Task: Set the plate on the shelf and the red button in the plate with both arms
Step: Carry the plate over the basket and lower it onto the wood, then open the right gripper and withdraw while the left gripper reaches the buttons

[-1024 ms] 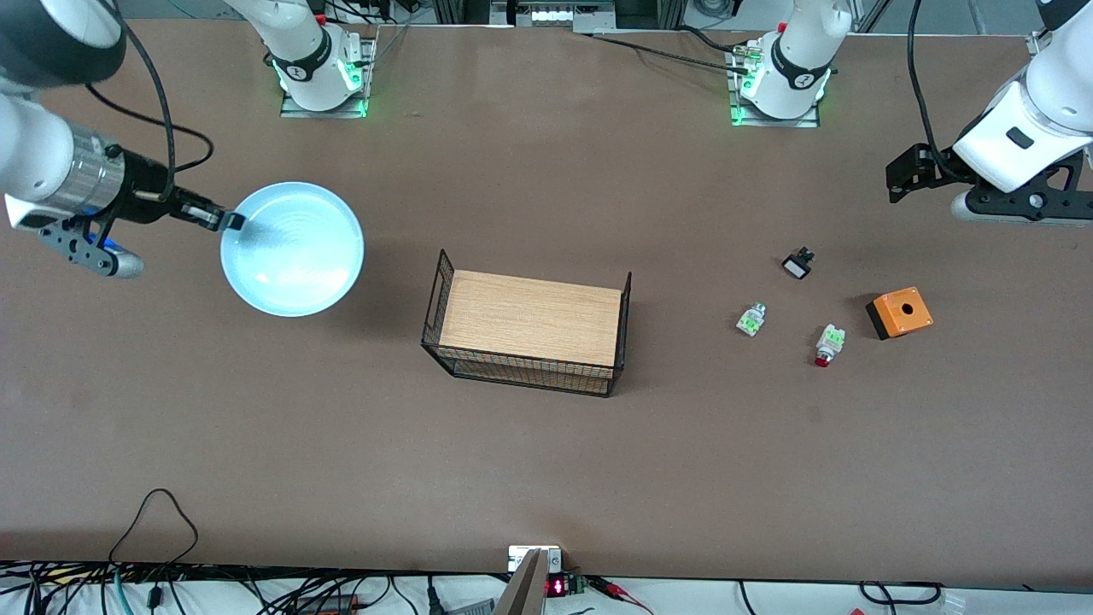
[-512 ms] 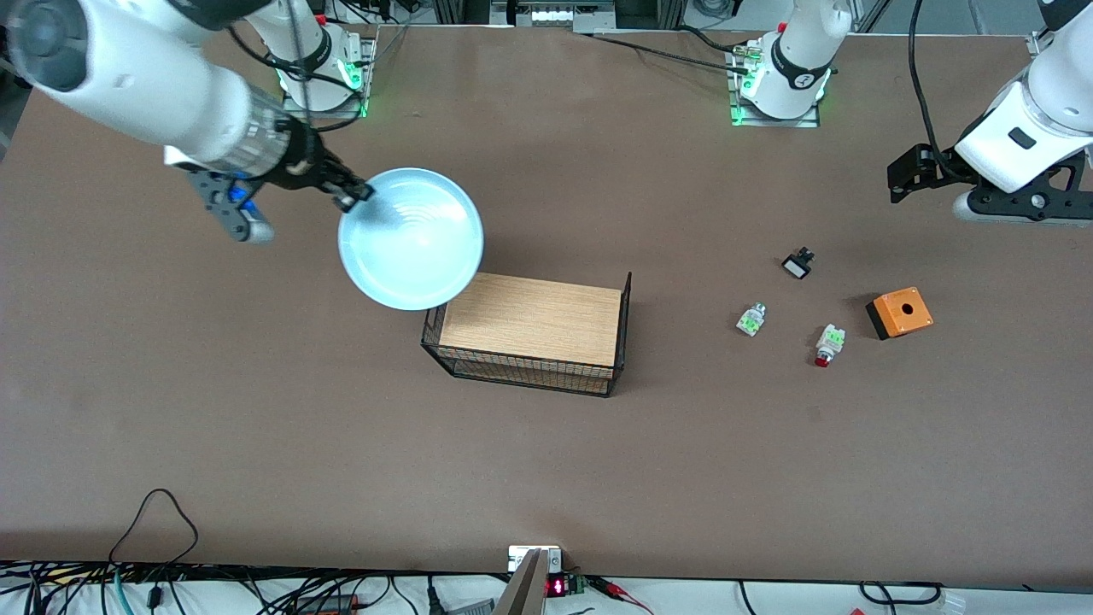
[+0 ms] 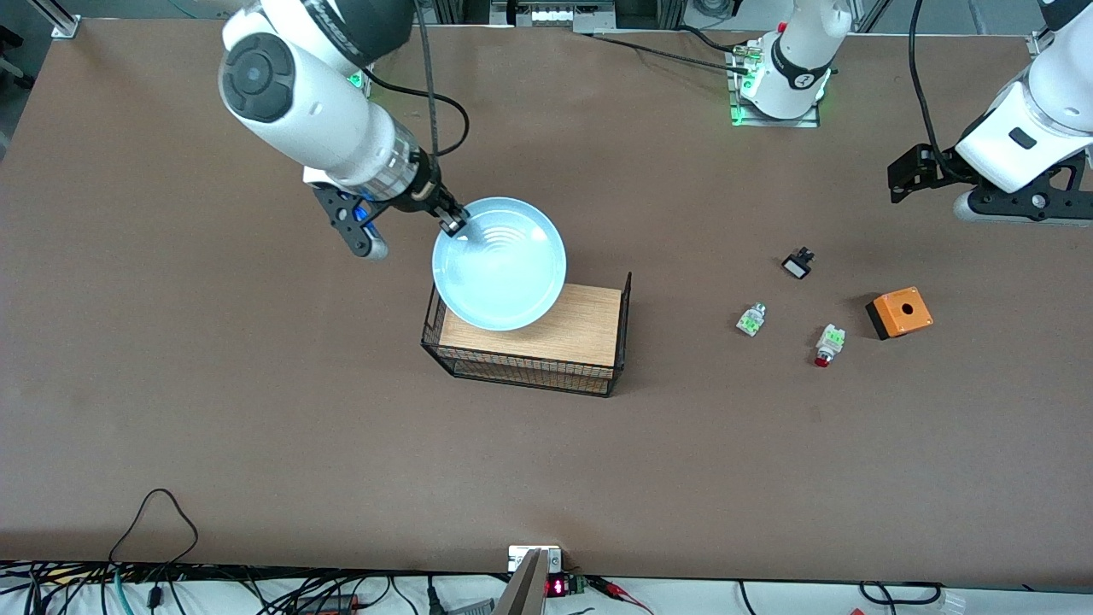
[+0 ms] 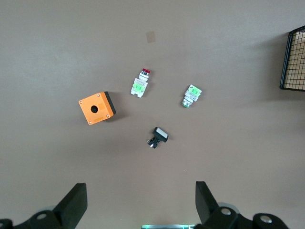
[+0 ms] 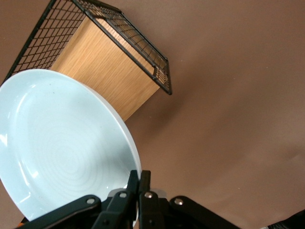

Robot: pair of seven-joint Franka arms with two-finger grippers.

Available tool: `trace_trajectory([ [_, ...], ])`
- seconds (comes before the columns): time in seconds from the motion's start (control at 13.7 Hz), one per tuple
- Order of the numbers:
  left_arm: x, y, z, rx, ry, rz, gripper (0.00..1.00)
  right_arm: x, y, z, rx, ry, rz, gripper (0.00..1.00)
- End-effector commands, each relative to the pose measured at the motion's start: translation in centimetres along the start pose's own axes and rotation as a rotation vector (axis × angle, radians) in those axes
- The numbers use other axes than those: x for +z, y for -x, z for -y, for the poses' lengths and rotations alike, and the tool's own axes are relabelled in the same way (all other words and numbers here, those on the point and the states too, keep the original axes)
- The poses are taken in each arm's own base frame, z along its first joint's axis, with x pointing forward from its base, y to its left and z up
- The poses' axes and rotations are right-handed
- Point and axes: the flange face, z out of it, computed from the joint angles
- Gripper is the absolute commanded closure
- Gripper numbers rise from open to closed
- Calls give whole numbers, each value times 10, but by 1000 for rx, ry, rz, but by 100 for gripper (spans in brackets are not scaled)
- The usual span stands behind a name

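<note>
My right gripper is shut on the rim of the light blue plate and holds it in the air over the wooden-topped wire basket, above the end toward the right arm. The right wrist view shows the plate tilted, with my right gripper pinching its rim. The red button, white with a green label and red cap, lies on the table toward the left arm's end; it also shows in the left wrist view. My left gripper is open and empty, waiting high over the table at the left arm's end.
Near the red button lie a white-and-green part without a red cap, a black-and-white small part and an orange box with a round hole. Cables run along the table edge nearest the front camera.
My right arm has carried the plate from the right arm's end of the table toward the middle, and it is now over the basket. The left arm has not moved.
</note>
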Motion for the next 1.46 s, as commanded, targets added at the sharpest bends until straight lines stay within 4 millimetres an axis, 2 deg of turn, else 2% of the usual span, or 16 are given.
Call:
trace_trajectory([
  [0.0,-6,1,3,4,9,6,0,21,17,12,2,2,-32,100],
  [0.22,-6,1,3,4,9,6,0,49,20,15,6,38,-33,100],
  [0.73,2,-3,1,7,17,20,0,98,-7,24,1,1,-92,100],
  [0.88,5,-5,-4,15,18,26,0,106,-8,27,3,-8,-94,100],
  [1.02,20,-14,-6,17,19,56,0,106,-8,27,-5,-9,-96,100],
  [1.1,26,-18,-3,11,20,67,0,105,-10,28,-3,-11,-92,89],
  [1.24,29,-19,-4,15,21,70,0,99,-20,28,33,-21,-82,38],
  [1.32,28,-19,-7,20,20,70,0,95,-23,28,37,-23,-84,0],
  [1.39,28,-19,-9,20,20,68,0,90,-21,26,20,-21,-94,0],
])
